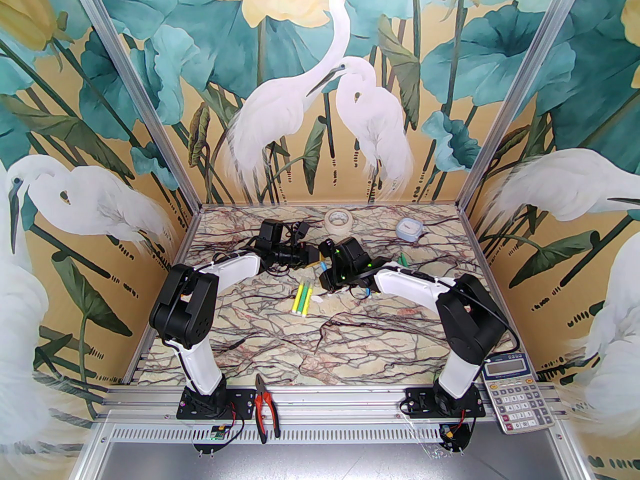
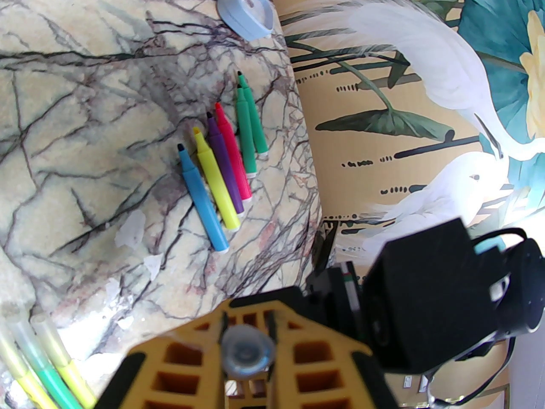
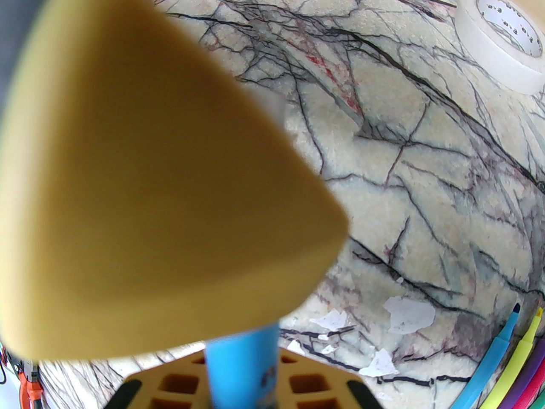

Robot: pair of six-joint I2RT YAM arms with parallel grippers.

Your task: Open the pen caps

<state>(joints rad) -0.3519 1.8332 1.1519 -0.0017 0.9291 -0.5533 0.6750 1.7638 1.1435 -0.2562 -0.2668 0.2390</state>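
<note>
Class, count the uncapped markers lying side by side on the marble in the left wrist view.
6, in one row: blue marker, yellow marker, purple marker, pink marker, green marker, second green marker. Others may be hidden elsewhere.

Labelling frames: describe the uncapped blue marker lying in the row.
On the marble table, find the pale blue box; near it lies a row of six uncapped markers. The blue marker is the end one, beside the yellow marker, farthest from the two green markers.

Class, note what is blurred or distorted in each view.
Top external: sharp, evenly lit. Left wrist: the pale translucent cap in the left gripper is blurred; the marble tabletop bulges. Right wrist: a large yellow wedge is out of focus.
</note>
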